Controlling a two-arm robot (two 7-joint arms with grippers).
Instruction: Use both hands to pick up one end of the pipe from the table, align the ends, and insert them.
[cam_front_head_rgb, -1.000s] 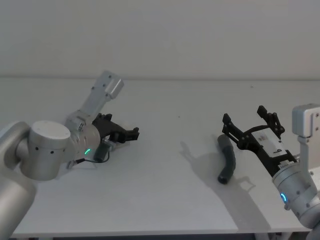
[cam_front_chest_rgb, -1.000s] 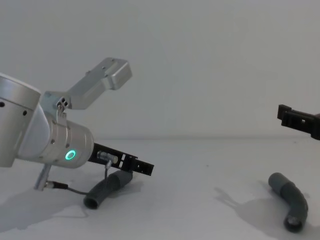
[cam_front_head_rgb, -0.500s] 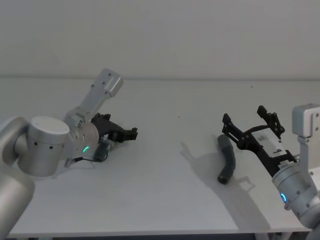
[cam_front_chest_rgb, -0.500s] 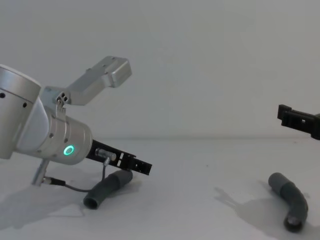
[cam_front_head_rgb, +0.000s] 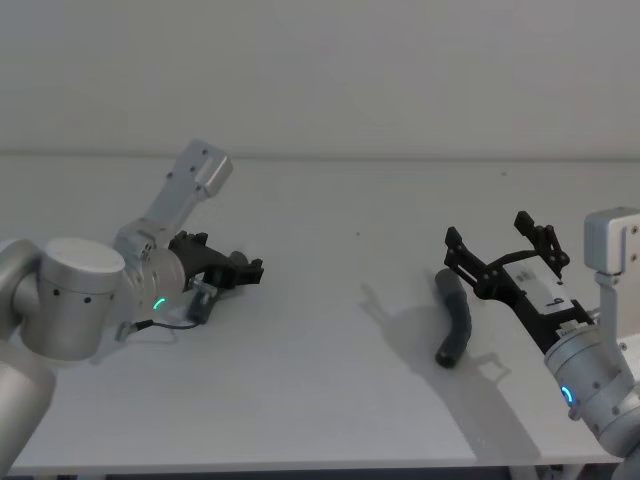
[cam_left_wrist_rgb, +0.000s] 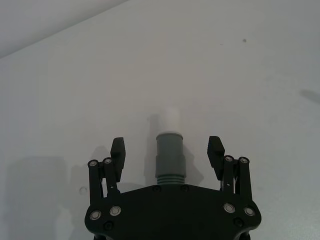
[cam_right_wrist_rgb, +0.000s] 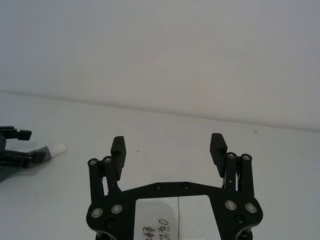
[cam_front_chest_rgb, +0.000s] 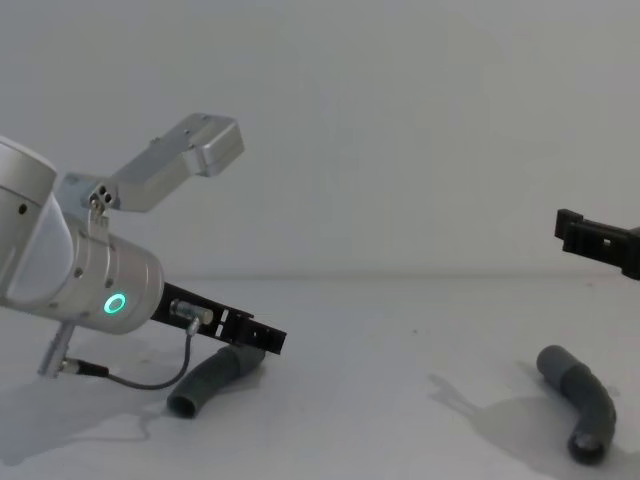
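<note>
The plain white matte worktop (cam_front_head_rgb: 330, 200) carries the two halves of the pipe well apart, one to each side. The silver cylindrical left arm (cam_front_head_rgb: 70, 305), with its green ring light, slopes low over the surface. This brings its black plastic two-finger left gripper (cam_left_wrist_rgb: 167, 146) to its piece almost along the worktop rather than from above. The matching black right gripper (cam_front_head_rgb: 492, 236) hangs higher, over the upper end of the other piece and clear of it, pointing out over the worktop toward the wall.

The short dark grey bent tube on the left (cam_front_chest_rgb: 214, 378) lies flat. Its lighter grey collar (cam_left_wrist_rgb: 169, 155) sits between the left fingers (cam_left_wrist_rgb: 118, 150), which are spread with a gap on either side and pinch nothing yet. The short white inner tip (cam_left_wrist_rgb: 170, 117) reaches out beyond the fingertips. A grip on the collar would likely leave that tip free for mating.

The dark grey bent tube on the right (cam_front_head_rgb: 458, 322) also rests on the worktop, untouched. The right fingers (cam_right_wrist_rgb: 218, 147) are spread wide and empty. Closing the left fingers on the collar looks like the step in hand.
</note>
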